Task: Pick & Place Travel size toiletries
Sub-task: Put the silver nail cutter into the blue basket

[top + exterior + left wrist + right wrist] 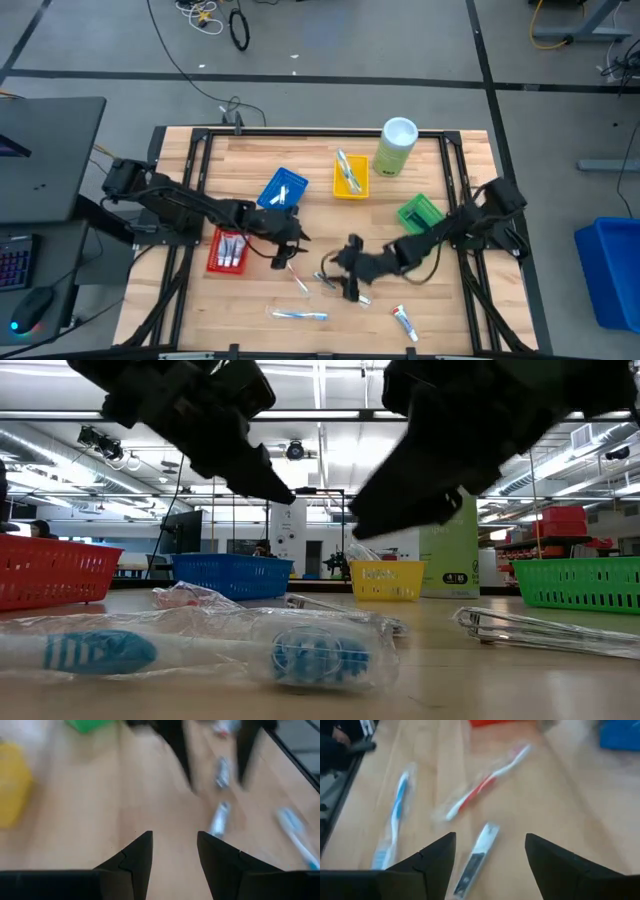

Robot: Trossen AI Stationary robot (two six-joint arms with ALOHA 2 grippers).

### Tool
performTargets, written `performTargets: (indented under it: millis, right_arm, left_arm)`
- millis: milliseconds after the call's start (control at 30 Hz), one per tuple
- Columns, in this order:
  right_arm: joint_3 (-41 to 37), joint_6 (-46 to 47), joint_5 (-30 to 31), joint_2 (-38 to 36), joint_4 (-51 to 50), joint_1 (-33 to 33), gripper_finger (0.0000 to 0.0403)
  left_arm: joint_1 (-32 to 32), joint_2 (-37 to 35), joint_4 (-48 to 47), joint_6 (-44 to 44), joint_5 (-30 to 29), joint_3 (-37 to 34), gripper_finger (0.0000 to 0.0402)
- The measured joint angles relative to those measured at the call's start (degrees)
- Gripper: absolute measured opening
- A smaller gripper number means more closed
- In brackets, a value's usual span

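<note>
A: Over the middle of the table (180, 300), where do the two arms sit?

B: The left arm reaches in from its side, bent at the elbow, with the left gripper (292, 240) just past the red tray (215, 262) and the blue tray (270, 190). Its fingers stand apart over bare wood, holding nothing. The right arm stretches low from the green tray (420, 213) toward the centre, and the right gripper (350, 285) hangs over a wrapped nail clipper, fingers spread on either side of it, nothing clamped.

A: And the toiletries?

B: Loose ones lie on the near half of the table. A blue-and-white toothbrush (300, 315) in a clear wrapper lies flat near the front edge. A red-and-white toothbrush (487, 780), also wrapped, lies at a slant just beyond the nail clipper. A small white tube (405, 320) with red and blue marks rests toward the front right. White tubes (232, 250) already lie side by side in the red tray, and slim wrapped items (347, 170) lie in the yellow tray (338, 188).
</note>
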Motion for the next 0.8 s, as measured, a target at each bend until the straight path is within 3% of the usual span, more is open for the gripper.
performTargets:
  millis: [100, 233, 567, 800]
  right_arm:
    - [0.0, 0.2, 1.6, 4.2, 3.6, 2.2, 0.0254]
    - [2.0, 2.1, 1.4, 8.1, 2.8, 2.5, 0.0250]
    - [11.2, 3.2, -5.2, 12.1, -14.6, 0.0, 0.0236]
    - [11.6, -1.9, -5.0, 12.8, -16.6, -0.4, 0.0184]
  left_arm:
    - [0.0, 0.0, 2.1, 0.1, -2.6, 0.0, 0.0162]
    - [0.0, -0.2, 4.3, 0.5, -1.3, 0.1, 0.0162]
    - [0.0, -0.2, 4.5, -4.0, -1.2, 0.0, 0.0162]
    - [0.0, -0.2, 4.5, -3.1, -1.4, 0.0, 0.0162]
